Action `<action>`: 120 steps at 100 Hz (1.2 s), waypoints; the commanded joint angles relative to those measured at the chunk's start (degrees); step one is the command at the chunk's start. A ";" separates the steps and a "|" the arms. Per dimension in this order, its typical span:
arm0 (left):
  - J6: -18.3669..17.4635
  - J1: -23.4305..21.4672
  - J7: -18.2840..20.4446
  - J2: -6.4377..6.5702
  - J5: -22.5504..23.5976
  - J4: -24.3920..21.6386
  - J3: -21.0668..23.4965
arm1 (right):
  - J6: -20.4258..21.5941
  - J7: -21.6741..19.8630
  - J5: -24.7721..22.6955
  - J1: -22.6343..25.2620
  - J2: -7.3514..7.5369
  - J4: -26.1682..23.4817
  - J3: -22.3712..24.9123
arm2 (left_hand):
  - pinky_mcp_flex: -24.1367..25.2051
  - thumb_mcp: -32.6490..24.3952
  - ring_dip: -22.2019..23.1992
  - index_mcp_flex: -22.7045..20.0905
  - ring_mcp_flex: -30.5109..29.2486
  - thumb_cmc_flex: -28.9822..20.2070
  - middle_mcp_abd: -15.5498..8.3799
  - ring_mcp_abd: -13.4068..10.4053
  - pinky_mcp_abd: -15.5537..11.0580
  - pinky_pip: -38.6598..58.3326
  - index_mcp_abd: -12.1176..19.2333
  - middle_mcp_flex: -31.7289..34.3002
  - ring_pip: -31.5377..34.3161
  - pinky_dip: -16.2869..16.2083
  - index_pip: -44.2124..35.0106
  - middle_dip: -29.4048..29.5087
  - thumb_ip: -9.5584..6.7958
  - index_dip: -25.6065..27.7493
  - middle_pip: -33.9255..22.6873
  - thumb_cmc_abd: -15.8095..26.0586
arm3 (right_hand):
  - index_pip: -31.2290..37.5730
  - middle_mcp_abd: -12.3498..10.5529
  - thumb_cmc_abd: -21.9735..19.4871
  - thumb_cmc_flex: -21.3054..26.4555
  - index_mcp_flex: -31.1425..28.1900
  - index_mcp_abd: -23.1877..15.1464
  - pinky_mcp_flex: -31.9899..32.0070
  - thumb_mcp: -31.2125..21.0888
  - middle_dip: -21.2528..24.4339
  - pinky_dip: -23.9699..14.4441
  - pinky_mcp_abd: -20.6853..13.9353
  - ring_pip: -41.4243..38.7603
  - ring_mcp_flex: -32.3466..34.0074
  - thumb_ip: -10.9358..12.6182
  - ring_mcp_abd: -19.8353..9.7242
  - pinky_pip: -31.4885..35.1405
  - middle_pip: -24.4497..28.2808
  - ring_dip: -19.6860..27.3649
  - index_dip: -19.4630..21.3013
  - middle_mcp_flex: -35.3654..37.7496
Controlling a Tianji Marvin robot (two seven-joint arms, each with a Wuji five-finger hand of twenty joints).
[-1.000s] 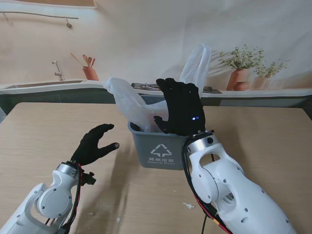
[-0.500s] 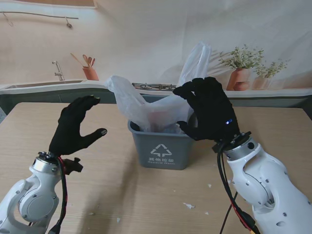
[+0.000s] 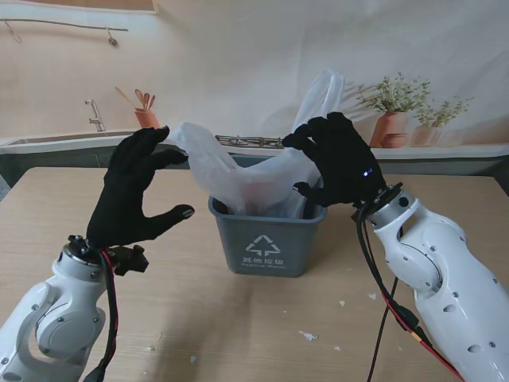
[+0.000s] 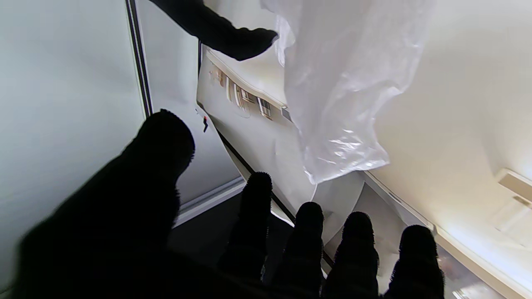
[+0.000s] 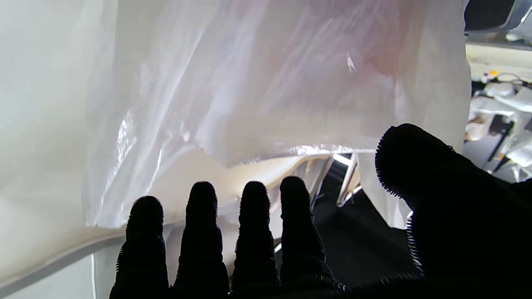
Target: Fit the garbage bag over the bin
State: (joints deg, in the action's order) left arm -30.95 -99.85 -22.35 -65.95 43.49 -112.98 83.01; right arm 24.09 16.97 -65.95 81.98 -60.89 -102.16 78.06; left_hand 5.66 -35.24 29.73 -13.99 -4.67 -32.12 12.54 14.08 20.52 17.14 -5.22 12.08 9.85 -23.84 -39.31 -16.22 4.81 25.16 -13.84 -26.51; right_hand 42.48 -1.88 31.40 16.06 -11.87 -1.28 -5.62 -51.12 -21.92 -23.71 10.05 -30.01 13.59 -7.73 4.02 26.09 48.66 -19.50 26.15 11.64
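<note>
While both wrist views miss it, bin (image 3: 267, 236) shows overhead.

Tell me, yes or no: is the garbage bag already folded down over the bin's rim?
No: the garbage bag stands bunched up out of the bin, its rim uncovered.

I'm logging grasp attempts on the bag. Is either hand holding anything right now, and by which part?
Nothing is held. Left hand and right hand are open beside the garbage bag standing in the bin.

Stand camera overlooks the table (image 3: 71, 215); both wrist cameras closely share the bag (image 3: 238, 171).
</note>
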 commanded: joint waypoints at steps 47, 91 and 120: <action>1.90 3.56 8.03 1.47 1.49 -0.84 -4.52 | 0.19 5.56 2.13 -3.18 -1.10 6.02 -3.43 | -1.14 -3.76 -2.17 -4.29 2.13 3.17 -2.39 -2.81 0.13 -11.98 -1.16 -0.82 -2.24 -4.12 10.02 3.01 -0.59 -6.45 -0.91 -4.19 | 27.98 0.57 9.62 14.54 -24.06 -11.33 -6.78 -15.96 -8.06 -0.11 1.07 -20.62 22.90 -10.17 -0.12 7.34 17.48 -9.67 5.75 31.35; 2.11 9.43 14.69 3.90 11.15 0.85 -8.73 | 0.48 12.10 -0.11 -1.90 -1.32 5.23 -5.68 | -2.68 -6.36 -3.63 -1.68 2.05 3.74 -2.78 -2.42 0.92 -12.41 -2.29 -0.70 -1.77 -2.07 16.54 3.07 0.41 -9.77 -1.07 -7.55 | 29.10 -0.27 8.52 15.18 -22.75 -12.11 -3.30 -16.38 -14.65 6.03 -0.29 -30.11 29.43 -10.22 -1.11 31.68 23.38 -13.21 6.95 36.23; 4.13 11.67 15.27 4.70 17.04 1.39 -9.37 | 1.15 15.05 -1.17 -1.74 -1.33 5.37 -7.19 | -2.55 -8.00 -2.85 -2.15 1.58 3.43 -3.49 -1.80 1.27 -12.36 -6.52 -0.03 0.17 -1.16 18.77 -1.11 0.78 -11.00 -8.49 -7.56 | 29.40 -0.59 7.34 15.42 -22.01 -12.52 -3.94 -16.18 -15.49 5.58 -0.41 -31.53 30.50 -10.07 -1.32 33.25 23.40 -13.51 7.44 37.05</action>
State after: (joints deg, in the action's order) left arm -27.23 -88.81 -8.23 -61.51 59.44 -111.59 73.50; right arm 24.78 32.53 -66.85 79.80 -61.73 -96.50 71.14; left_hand 3.13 -41.64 26.88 -17.48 -3.99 -29.45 10.95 12.64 20.56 7.04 -9.89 12.13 8.93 -25.58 -21.82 -16.15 4.80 14.95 -20.44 -33.13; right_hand 70.27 -2.30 40.00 29.42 -35.09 -11.52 -9.46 -64.63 -36.66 -17.57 10.62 -60.33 42.55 -16.28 3.83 57.21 70.39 -32.18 32.98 47.69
